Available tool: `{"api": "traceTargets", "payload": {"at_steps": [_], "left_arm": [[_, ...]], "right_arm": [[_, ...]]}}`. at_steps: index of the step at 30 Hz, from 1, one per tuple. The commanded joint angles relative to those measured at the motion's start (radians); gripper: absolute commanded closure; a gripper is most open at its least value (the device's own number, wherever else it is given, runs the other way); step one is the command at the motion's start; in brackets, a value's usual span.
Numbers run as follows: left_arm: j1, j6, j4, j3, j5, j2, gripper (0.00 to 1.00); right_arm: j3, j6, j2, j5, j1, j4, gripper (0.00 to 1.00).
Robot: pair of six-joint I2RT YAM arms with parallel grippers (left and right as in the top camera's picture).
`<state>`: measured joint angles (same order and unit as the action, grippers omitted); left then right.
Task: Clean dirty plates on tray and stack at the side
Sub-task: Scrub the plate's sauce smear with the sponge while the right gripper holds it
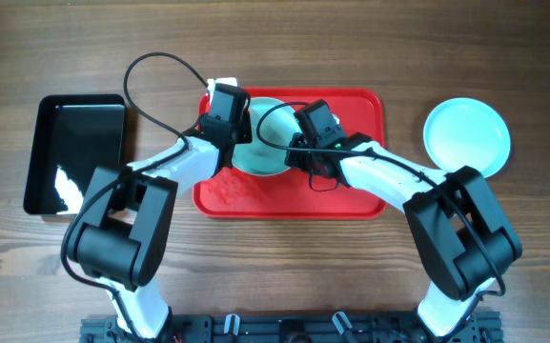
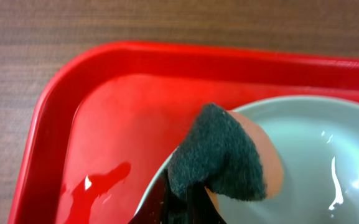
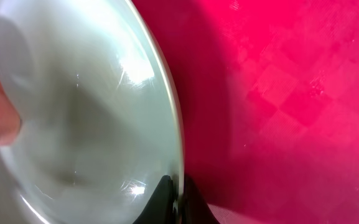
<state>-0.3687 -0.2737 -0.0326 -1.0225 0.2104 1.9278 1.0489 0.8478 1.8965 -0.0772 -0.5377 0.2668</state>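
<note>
From overhead I see the red tray [image 1: 351,200] lying mid-surface with its long axis running left to right, and both arms meet over its left half. One plate [image 1: 260,152] sits there between the two pincers. A second plate [image 1: 465,136] lies off the tray on the wooden surface [image 1: 284,48] to the right, well apart from the first, face up. A glossy black tray [image 1: 84,133] rests to the left, its long axis running front to back. The overhead view does not show either grip, so I go to the wrist cameras. The left wrist view shows my left pincer [image 2: 182,202] closed on a dark green scouring pad [image 2: 219,152], which lies over the plate's near rim. A peach-orange patch sits just beside the pad, and I cannot tell whether it is sponge or food. That view also shows a wet puddle [image 2: 98,183] on the tray floor near the rounded corner. The right wrist view shows my right pincer [image 3: 173,200] closed on the plate's edge, one finger on either side of the rim, with a dark shadow between the rim and the tray. I cannot tell whether the plate lies flat or tilted.
</note>
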Motion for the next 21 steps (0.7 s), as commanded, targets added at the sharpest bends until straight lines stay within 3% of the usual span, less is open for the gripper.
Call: {"api": "traceTargets", "payload": {"at_steps": [1, 11, 21], "left_arm": [[0.026, 0.005, -0.062, 0.009, 0.053, 0.031, 0.96], [0.026, 0.004, -0.225, 0.008, -0.228, 0.022, 0.96], [0.037, 0.010, -0.137, 0.009, -0.241, -0.005, 0.96]], "right_arm": [[-0.058, -0.041, 0.064, 0.058, 0.006, 0.056, 0.96], [-0.059, -0.044, 0.064, 0.058, 0.006, 0.055, 0.96], [-0.059, -0.044, 0.064, 0.058, 0.006, 0.056, 0.96]]}}
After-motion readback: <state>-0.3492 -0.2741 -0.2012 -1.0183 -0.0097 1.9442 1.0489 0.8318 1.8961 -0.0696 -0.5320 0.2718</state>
